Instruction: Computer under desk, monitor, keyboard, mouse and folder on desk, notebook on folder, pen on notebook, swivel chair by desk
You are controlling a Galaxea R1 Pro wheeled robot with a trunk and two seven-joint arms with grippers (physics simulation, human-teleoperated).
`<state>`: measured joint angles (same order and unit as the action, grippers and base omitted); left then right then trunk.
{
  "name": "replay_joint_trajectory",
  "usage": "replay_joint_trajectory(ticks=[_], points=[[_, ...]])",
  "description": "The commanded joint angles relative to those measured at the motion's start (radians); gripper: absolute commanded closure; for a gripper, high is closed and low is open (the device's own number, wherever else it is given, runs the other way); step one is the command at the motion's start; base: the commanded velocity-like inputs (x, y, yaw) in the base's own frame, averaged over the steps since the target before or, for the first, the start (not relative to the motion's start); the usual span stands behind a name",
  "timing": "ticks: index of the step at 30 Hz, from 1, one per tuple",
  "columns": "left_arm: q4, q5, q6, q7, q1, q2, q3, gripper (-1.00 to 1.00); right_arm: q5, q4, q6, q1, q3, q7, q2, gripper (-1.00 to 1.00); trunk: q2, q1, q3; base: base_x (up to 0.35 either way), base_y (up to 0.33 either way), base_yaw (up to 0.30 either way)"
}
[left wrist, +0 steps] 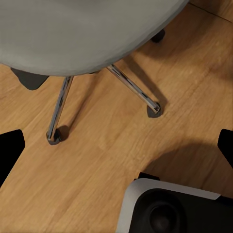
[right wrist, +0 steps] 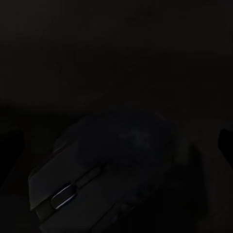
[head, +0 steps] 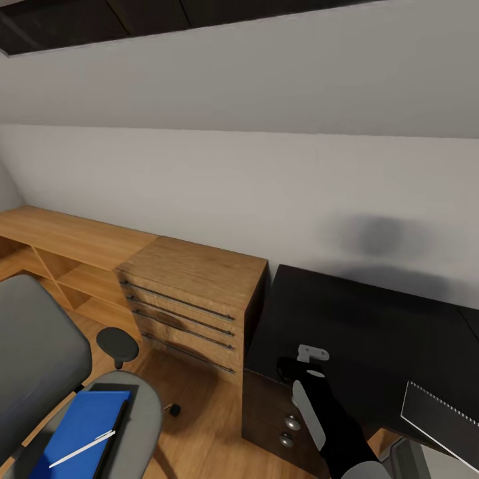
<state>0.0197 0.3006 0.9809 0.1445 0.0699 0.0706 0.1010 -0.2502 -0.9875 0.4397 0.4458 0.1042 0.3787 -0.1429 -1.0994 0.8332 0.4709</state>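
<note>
In the head view the swivel chair [head: 46,372] sat at about eight o'clock, its grey back and seat over the wooden floor [head: 199,432]. On the seat lay the blue folder [head: 83,426], with the white pen [head: 83,449] resting aslant across its near end. The light wooden drawer chest [head: 193,299] stood near the centre, just beside the black desk [head: 372,332], which spread toward three and four o'clock. The dark notebook [head: 439,416], its pale binding dots along one edge, lay on the desktop at about four o'clock. The right arm [head: 326,412] reached up from six o'clock, and its gripper [head: 309,356] hovered at the desk's near left corner above the drawer unit. The right wrist view was nearly black; the mouse [right wrist: 97,174] showed dimly right before the camera, and whether the jaws were closed on it could not be told. The left wrist view looked down on the chair's chrome legs and seat top, with dark fingertips [left wrist: 9,145] at both edges, set wide apart.
</note>
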Motion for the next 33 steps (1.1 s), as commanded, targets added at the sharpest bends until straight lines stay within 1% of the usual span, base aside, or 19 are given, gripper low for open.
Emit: replay_joint_trajectory(ticks=[1,16,23,33], points=[[0.002,0.003,0.0,0.01,0.001,0.0,0.008,-1.0,-0.01,-0.001,0.003,0.001,0.003,0.009,0.0,-1.0,-0.001,0.0,0.001,0.0,0.0,0.0],[0.002,0.003,0.002,0.01,0.001,0.0,0.008,-1.0,-0.011,0.002,0.004,0.001,0.003,0.009,0.0,-1.0,-0.001,0.0,0.001,0.0,0.0,0.0],[0.002,0.004,0.002,0.01,0.001,0.0,0.008,-1.0,-0.011,0.003,0.004,0.001,0.003,0.009,0.0,-1.0,-0.05,0.027,0.023,0.0,0.0,0.0],[0.002,0.004,0.002,0.01,0.001,0.0,0.008,-1.0,-0.011,0.003,0.004,0.001,0.003,0.009,0.0,-1.0,-0.05,0.027,0.023,0.0,0.0,0.0]])
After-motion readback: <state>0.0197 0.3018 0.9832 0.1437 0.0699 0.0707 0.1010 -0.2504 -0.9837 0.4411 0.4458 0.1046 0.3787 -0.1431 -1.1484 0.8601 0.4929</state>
